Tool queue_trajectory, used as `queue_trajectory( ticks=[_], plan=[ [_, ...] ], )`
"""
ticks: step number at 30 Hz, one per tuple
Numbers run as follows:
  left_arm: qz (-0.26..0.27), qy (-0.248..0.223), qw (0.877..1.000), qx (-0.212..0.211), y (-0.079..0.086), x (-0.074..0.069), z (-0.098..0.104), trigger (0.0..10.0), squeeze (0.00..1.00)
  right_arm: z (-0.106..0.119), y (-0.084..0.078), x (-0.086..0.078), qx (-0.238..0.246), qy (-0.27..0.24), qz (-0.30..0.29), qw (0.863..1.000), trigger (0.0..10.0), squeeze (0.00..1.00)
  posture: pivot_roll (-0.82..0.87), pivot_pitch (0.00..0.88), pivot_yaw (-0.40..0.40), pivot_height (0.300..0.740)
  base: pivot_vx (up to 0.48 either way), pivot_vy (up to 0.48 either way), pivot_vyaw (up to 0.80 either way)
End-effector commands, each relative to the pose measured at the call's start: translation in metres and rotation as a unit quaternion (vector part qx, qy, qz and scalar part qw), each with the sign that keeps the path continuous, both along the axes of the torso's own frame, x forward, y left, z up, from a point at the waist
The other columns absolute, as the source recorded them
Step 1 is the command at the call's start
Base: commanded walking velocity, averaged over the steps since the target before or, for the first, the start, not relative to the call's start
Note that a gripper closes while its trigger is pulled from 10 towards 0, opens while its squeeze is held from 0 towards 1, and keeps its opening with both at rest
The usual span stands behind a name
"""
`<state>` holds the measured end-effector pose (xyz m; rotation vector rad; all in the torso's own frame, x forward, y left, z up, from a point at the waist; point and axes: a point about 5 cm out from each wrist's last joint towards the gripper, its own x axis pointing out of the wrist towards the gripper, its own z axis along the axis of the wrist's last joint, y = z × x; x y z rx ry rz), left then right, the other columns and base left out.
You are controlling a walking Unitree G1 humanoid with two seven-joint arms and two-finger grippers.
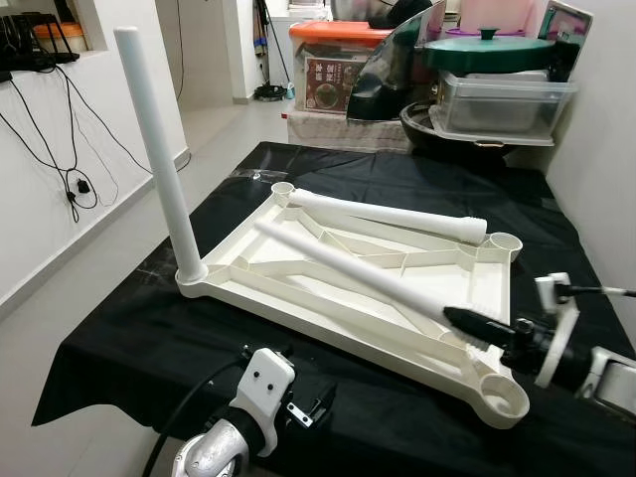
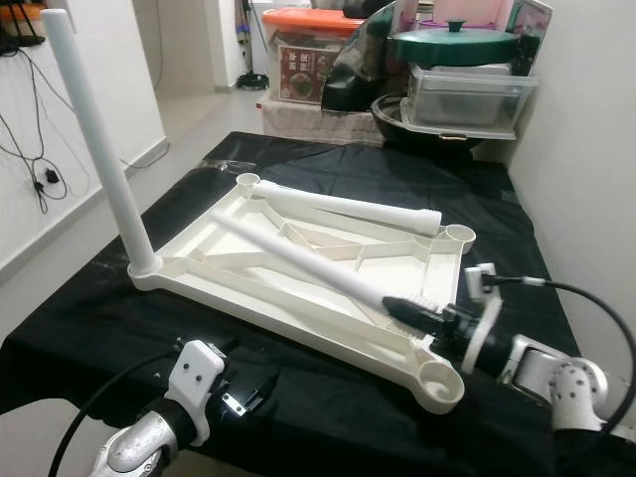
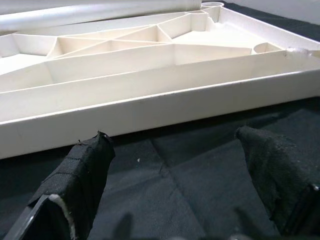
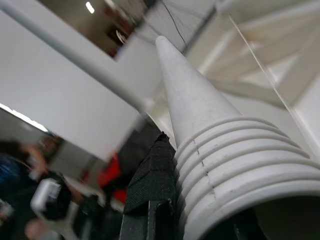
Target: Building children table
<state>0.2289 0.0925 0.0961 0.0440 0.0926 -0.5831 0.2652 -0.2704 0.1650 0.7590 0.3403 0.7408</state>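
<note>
Upside down on black-draped desk (image 1: 119,338), white tabletop (image 1: 298,283) exposes corner sockets; one leg (image 1: 159,149) stands upright far left. Right claw (image 2: 412,308) clamps threaded end of second leg (image 2: 298,260), likely bound for near-right socket (image 2: 439,383). Left claw (image 3: 175,165) waits open, near tabletop's edge.

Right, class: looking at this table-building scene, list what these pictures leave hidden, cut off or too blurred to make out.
- Right hand: in the eye views the table leg it grips covers its far finger.
- Threaded end of that leg: cut off by the right wrist view's lower edge.
- Room beyond the leg, right wrist view: too blurred to identify.
- Left hand: fingers open over the black cloth; their bases are cut by the left wrist view's lower edge.
- Tabletop upper face: it lies underside up.
</note>
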Motion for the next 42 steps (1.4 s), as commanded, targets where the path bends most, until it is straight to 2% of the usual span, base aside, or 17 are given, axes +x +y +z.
queue_trajectory(
  ticks=[1, 5, 6, 7, 8, 10, 12, 13, 14, 15, 16, 18, 25, 26, 29, 33, 42],
  plan=[
    [0.003, 0.006, 1.000, -0.007, 0.003, 0.001, 0.001, 10.0, 0.00, 0.006, 0.001, -0.002, 0.025, -0.021, 0.006, 0.999, 0.0, 0.00, 0.02, 0.000, -0.045, 0.740, 0.000, 0.000, 0.00],
    [0.007, 0.007, 1.000, -0.017, 0.004, 0.002, 0.002, 10.0, 0.00, 0.007, 0.002, -0.004, 0.041, -0.030, 0.010, 0.999, 0.0, 0.00, 0.02, 0.000, -0.045, 0.740, 0.000, 0.000, 0.00],
    [0.043, 0.014, 0.996, -0.078, 0.012, 0.010, 0.011, 10.0, 1.00, 0.005, 0.007, -0.007, 0.063, -0.036, 0.015, 0.997, 0.0, 0.00, 0.02, 0.000, -0.042, 0.740, 0.000, 0.000, 0.00],
    [0.072, 0.019, 0.985, -0.154, 0.019, 0.018, 0.022, 10.0, 1.00, 0.005, 0.011, -0.009, 0.096, -0.044, 0.019, 0.994, 0.0, 0.00, 0.02, 0.000, -0.042, 0.740, 0.000, 0.000, 0.00],
    [0.072, 0.019, 0.985, -0.154, 0.019, 0.018, 0.022, 10.0, 1.00, 0.005, 0.011, -0.009, 0.096, -0.044, 0.019, 0.994, 0.0, 0.00, 0.02, 0.000, -0.042, 0.740, 0.000, 0.000, 0.00],
    [0.102, 0.018, 0.947, -0.303, 0.031, 0.031, 0.049, 10.0, 1.00, 0.005, 0.019, -0.014, 0.150, -0.059, 0.027, 0.987, 0.0, 0.00, 0.03, 0.000, -0.038, 0.740, 0.000, 0.000, 0.00],
    [0.102, 0.018, 0.947, -0.303, 0.031, 0.031, 0.049, 10.0, 1.00, 0.005, 0.019, -0.014, 0.150, -0.059, 0.027, 0.987, 0.0, 0.00, 0.03, 0.000, -0.038, 0.740, 0.000, 0.000, 0.00],
    [0.101, 0.013, 0.933, -0.346, 0.035, 0.035, 0.059, 10.0, 1.00, 0.004, 0.022, -0.016, 0.166, -0.063, 0.033, 0.984, 0.0, 0.00, 0.02, 0.000, -0.037, 0.740, 0.000, 0.000, 0.00],
    [0.097, 0.008, 0.916, -0.388, 0.040, 0.039, 0.069, 10.0, 0.00, 0.002, 0.028, -0.020, 0.177, -0.061, 0.045, 0.981, 0.0, 0.00, 0.02, 0.000, -0.032, 0.740, 0.000, 0.000, 0.00],
    [0.097, 0.008, 0.916, -0.388, 0.040, 0.039, 0.069, 10.0, 0.00, 0.002, 0.028, -0.020, 0.177, -0.061, 0.045, 0.981, 0.0, 0.00, 0.02, 0.000, -0.032, 0.740, 0.000, 0.000, 0.00],
    [0.092, 0.005, 0.905, -0.414, 0.044, 0.042, 0.075, 10.0, 0.00, 0.000, 0.033, -0.023, 0.181, -0.057, 0.056, 0.980, 0.0, 0.00, 0.02, 0.000, -0.032, 0.740, 0.000, 0.000, 0.00],
    [0.086, 0.001, 0.899, -0.430, 0.046, 0.044, 0.079, 10.0, 0.00, -0.001, 0.040, -0.027, 0.190, -0.055, 0.072, 0.978, 0.0, 0.00, 0.02, 0.000, -0.031, 0.740, 0.000, 0.000, 0.00],
    [0.044, -0.012, 0.894, -0.446, 0.045, 0.042, 0.091, 10.0, 0.00, -0.005, 0.054, -0.037, 0.195, -0.049, 0.114, 0.973, 0.0, 0.00, 0.02, 0.000, -0.029, 0.740, 0.000, 0.000, 0.00],
    [0.012, -0.006, 0.891, -0.454, 0.043, 0.039, 0.096, 10.0, 0.00, -0.007, 0.060, -0.043, 0.195, -0.043, 0.133, 0.971, 0.0, 0.00, 0.03, 0.000, -0.029, 0.740, 0.000, 0.000, 0.00],
    [0.005, -0.003, 0.890, -0.457, 0.042, 0.038, 0.097, 10.0, 0.00, -0.007, 0.063, -0.046, 0.198, -0.042, 0.143, 0.969, 0.0, 0.00, 0.02, 0.000, -0.027, 0.740, 0.000, 0.000, 0.00],
    [-0.006, 0.005, 0.876, -0.481, 0.042, 0.036, 0.101, 10.0, 0.00, -0.007, 0.073, -0.053, 0.194, -0.042, 0.172, 0.965, 0.0, 0.00, 0.02, 0.000, -0.027, 0.740, 0.000, 0.000, 0.00],
    [-0.012, 0.004, 0.860, -0.510, 0.050, 0.038, 0.107, 10.0, 0.00, -0.009, 0.081, -0.060, 0.181, -0.037, 0.198, 0.963, 0.0, 0.00, 0.02, 0.000, -0.029, 0.740, 0.000, 0.000, 0.00]
  ],
)
